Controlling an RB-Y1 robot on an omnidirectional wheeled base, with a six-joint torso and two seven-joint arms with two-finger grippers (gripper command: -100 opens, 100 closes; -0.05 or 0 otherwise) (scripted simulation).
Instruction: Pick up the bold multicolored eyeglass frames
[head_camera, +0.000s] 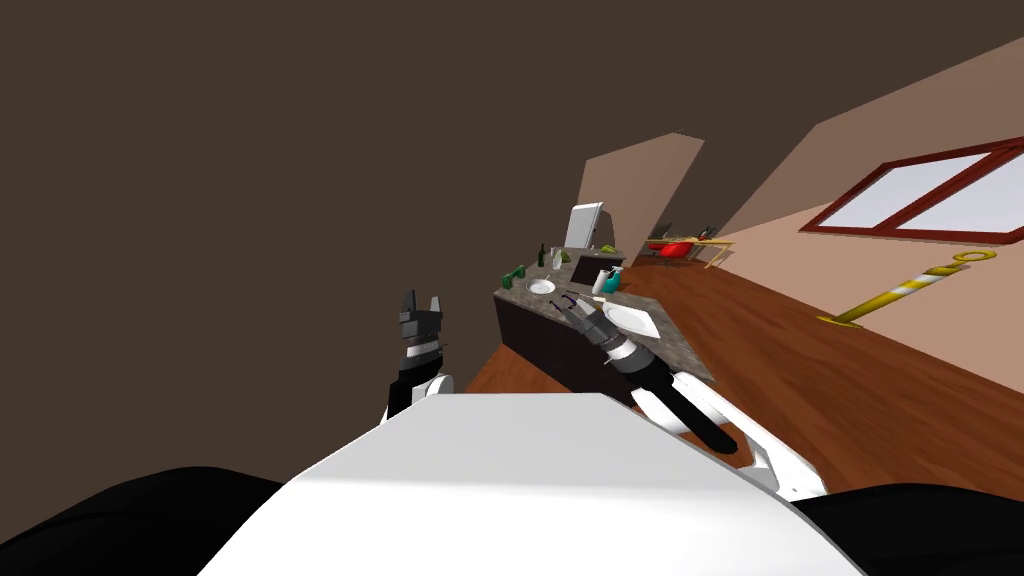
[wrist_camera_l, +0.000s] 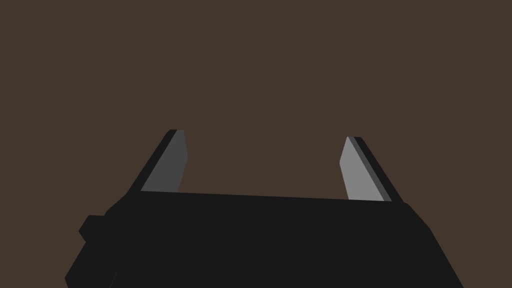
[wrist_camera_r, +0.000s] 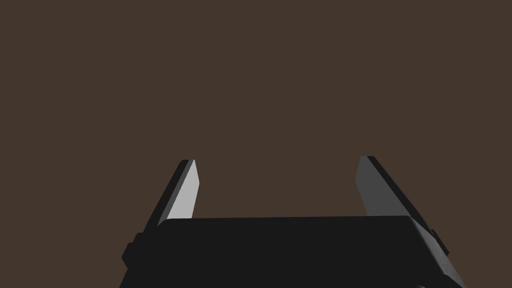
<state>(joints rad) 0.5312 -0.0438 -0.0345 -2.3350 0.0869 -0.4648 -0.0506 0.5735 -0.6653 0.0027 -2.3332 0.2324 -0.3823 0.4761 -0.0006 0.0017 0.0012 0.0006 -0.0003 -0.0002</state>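
Left arm bent upright, left gripper pointing up, fingers wide apart against flat brown wall. Right arm stretched forward over table, right gripper above its near edge, fingers spread apart, flat brown surface beyond. Head view adds dark purple eyeglass frames at right gripper's tip, by table's near edge; contact impossible to tell. Farther along table: white plate, green bottle.
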